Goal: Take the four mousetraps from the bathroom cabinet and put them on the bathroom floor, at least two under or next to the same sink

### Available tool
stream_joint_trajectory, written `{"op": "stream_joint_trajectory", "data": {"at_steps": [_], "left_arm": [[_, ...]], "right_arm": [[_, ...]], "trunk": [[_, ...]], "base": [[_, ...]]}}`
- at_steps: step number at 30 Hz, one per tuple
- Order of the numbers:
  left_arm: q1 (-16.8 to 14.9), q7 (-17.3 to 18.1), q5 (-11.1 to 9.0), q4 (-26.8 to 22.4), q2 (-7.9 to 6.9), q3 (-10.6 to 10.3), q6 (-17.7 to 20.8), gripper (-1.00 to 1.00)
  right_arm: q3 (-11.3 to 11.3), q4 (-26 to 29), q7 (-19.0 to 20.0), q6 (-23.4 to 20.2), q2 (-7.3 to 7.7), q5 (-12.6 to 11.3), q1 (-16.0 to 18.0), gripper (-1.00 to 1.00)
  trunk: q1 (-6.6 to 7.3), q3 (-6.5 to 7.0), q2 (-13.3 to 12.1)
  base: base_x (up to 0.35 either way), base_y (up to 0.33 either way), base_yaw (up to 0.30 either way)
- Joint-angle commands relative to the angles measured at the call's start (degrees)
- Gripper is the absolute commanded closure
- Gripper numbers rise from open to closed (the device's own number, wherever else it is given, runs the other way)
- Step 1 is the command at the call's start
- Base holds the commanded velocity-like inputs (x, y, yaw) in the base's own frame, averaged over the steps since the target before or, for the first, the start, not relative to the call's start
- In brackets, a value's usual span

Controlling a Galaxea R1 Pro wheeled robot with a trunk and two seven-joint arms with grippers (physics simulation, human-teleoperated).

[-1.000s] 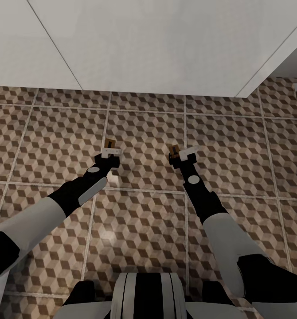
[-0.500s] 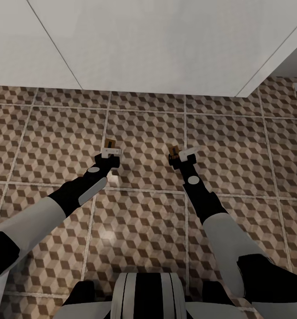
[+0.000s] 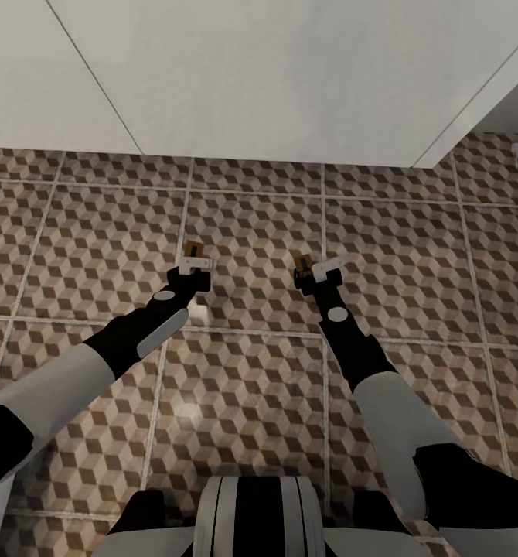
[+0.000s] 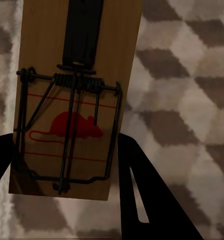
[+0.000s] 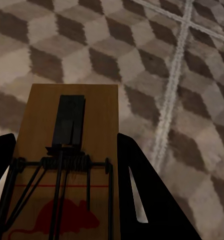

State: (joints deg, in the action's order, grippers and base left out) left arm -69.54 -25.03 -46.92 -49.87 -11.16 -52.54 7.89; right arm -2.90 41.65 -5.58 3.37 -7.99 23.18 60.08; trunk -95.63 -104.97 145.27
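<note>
Both arms out in front of me over the bathroom floor [image 3: 251, 232]. My left hand [image 3: 194, 265] is clamped on a mousetrap [image 4: 71, 100]; the board sits between the fingers [image 4: 147, 200], wire spring and red mouse print facing the wrist camera. My right hand [image 3: 315, 271] grips a second mousetrap [image 5: 69, 165] the same way, board sticking out past the fingertips. Tiled floor below both hands. White sink [image 3: 274, 77] just ahead of both hands, above the tiles.
</note>
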Motion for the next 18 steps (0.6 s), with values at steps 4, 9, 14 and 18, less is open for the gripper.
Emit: {"op": "stream_joint_trajectory", "data": {"at_steps": [4,9,14,18], "left_arm": [[-0.07,-0.67,-0.06,-0.81,-0.08,-0.23,1.80,1.00],[-0.07,-0.72,-0.02,-2.12,-0.27,-0.20,2.86,1.00],[-0.07,-0.72,-0.01,-2.60,-0.61,-0.14,3.06,1.00],[-0.07,-0.72,-0.01,-3.18,-0.82,-0.04,3.09,1.00]], "right_arm": [[-0.08,0.15,-0.31,0.07,-0.07,0.43,0.04,1.00],[0.09,0.24,-0.31,-0.15,-0.09,0.46,0.04,1.00],[0.22,0.19,-0.31,-0.58,-0.17,0.46,0.05,1.00],[0.25,0.14,-0.31,-1.61,-0.25,0.47,0.24,1.00]], "trunk": [[-0.10,-0.03,0.07],[-0.17,-0.03,0.11],[-0.17,-0.03,0.11],[-0.17,-0.03,0.11]], "base": [[0.000,0.000,0.000],[0.000,0.000,0.000],[0.000,0.000,0.000],[0.000,0.000,0.000]]}}
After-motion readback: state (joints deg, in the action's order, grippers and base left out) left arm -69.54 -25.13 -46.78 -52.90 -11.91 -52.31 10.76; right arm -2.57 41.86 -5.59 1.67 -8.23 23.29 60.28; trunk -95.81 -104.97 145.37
